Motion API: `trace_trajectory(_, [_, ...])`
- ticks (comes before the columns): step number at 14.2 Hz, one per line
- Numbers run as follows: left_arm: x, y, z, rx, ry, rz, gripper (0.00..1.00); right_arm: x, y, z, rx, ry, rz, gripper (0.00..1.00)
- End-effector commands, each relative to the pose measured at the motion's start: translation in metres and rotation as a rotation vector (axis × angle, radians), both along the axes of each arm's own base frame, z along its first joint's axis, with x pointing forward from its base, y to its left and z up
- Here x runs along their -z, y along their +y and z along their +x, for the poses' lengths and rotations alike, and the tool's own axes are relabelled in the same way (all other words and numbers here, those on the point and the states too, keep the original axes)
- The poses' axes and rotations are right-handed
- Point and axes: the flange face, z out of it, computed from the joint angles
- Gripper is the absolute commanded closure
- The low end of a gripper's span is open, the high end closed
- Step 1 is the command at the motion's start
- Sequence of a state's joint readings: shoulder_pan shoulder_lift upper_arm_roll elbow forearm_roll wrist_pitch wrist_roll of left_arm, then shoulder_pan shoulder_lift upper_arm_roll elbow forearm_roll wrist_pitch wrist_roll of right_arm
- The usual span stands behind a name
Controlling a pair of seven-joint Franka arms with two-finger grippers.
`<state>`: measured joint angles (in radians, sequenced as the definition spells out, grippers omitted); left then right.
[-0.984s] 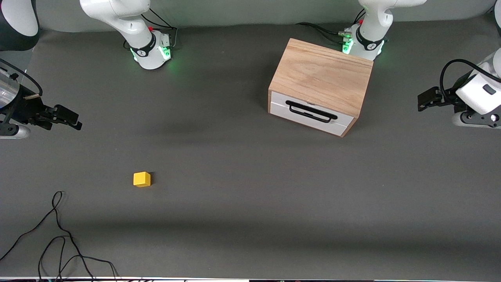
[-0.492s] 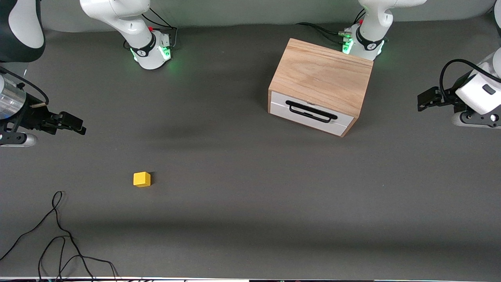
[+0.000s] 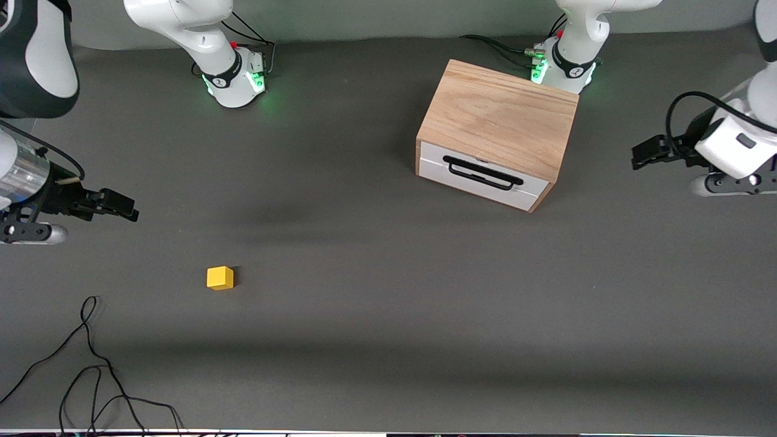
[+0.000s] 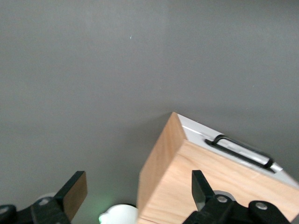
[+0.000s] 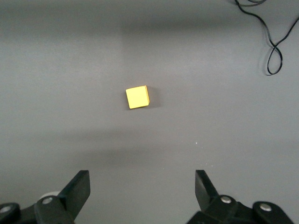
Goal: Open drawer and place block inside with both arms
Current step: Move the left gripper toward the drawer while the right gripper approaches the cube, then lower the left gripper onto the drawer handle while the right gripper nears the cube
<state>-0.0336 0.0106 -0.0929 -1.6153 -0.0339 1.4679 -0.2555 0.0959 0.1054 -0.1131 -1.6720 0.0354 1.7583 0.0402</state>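
Note:
The light oak cabinet (image 3: 499,118) stands close to the left arm's base, its white drawer (image 3: 479,177) shut, with a black bar handle (image 3: 482,173). It also shows in the left wrist view (image 4: 210,182). The small yellow block (image 3: 220,278) lies on the grey mat toward the right arm's end; it also shows in the right wrist view (image 5: 138,97). My left gripper (image 3: 644,153) is open and empty, up in the air beside the cabinet at the left arm's end. My right gripper (image 3: 121,207) is open and empty, over the mat at the right arm's end, apart from the block.
A loose black cable (image 3: 91,364) lies on the mat near the front camera at the right arm's end; it also shows in the right wrist view (image 5: 273,46). The two green-lit bases (image 3: 243,79) stand along the edge farthest from the front camera.
My right gripper has moved down the front view and a little toward the block. My left gripper has shifted slightly toward the cabinet. Block and drawer have not moved.

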Motion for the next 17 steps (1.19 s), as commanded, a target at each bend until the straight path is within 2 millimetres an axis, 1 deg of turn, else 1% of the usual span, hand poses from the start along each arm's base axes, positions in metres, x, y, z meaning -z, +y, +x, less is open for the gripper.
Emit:
trace_trajectory(1, [-0.004, -0.058, -0.018, -0.165, 0.008, 0.045, 0.0, 0.014, 0.012, 0.016, -0.009, 0.001, -0.013, 0.0])
trace_trajectory(3, [0.0, -0.095, -0.025, -0.258, 0.004, 0.07, 0.0, 0.027, 0.017, 0.019, -0.016, 0.018, -0.014, 0.0])
trace_trajectory(4, [0.001, -0.109, -0.028, -0.292, 0.001, 0.08, 0.0, 0.032, 0.017, 0.02, -0.016, 0.024, -0.015, 0.0])
trace_trajectory(5, [0.004, -0.119, -0.029, -0.327, 0.001, 0.086, 0.0, 0.038, 0.017, 0.022, -0.017, 0.03, -0.017, 0.0])
trace_trajectory(6, [0.006, -0.128, -0.032, -0.376, 0.007, 0.089, 0.0, 0.044, 0.025, 0.022, -0.029, 0.04, -0.018, 0.0])
trace_trajectory(7, [0.009, -0.145, -0.036, -0.43, 0.011, 0.101, 0.0, 0.049, 0.038, 0.021, -0.051, 0.051, -0.021, 0.0])
trace_trajectory(8, [0.012, -0.177, -0.048, -0.492, 0.003, 0.118, 0.0, 0.059, 0.039, 0.019, -0.054, 0.068, -0.022, 0.0])
trace_trajectory(9, [0.017, -0.199, -0.053, -0.596, -0.006, 0.134, 0.0, 0.062, 0.04, 0.018, -0.055, 0.066, -0.023, 0.0])
trace_trajectory(10, [0.027, -0.226, -0.063, -0.677, -0.007, 0.159, 0.0, 0.066, 0.038, 0.018, -0.055, 0.066, -0.023, 0.0])
trace_trajectory(11, [0.034, -0.245, -0.069, -0.739, -0.002, 0.177, 0.0, 0.071, 0.038, 0.019, -0.063, 0.069, -0.023, 0.0])
trace_trajectory(12, [0.038, -0.256, -0.074, -0.795, -0.001, 0.188, 0.0, 0.079, 0.038, 0.017, -0.066, 0.075, -0.023, 0.0])
trace_trajectory(14, [0.049, -0.269, -0.075, -0.895, 0.009, 0.208, 0.0, 0.101, 0.035, 0.013, -0.066, 0.066, -0.032, 0.0])
trace_trajectory(15, [0.052, -0.278, -0.079, -0.914, 0.008, 0.214, 0.0, 0.11, 0.035, 0.012, -0.068, 0.058, -0.036, 0.0])
trace_trajectory(16, [0.056, -0.282, -0.082, -0.924, 0.007, 0.218, 0.0, 0.118, 0.034, 0.011, -0.068, 0.055, -0.037, 0.0])
trace_trajectory(17, [0.059, -0.282, -0.081, -0.926, 0.007, 0.22, 0.0, 0.128, 0.034, 0.011, -0.067, 0.045, -0.037, 0.0])
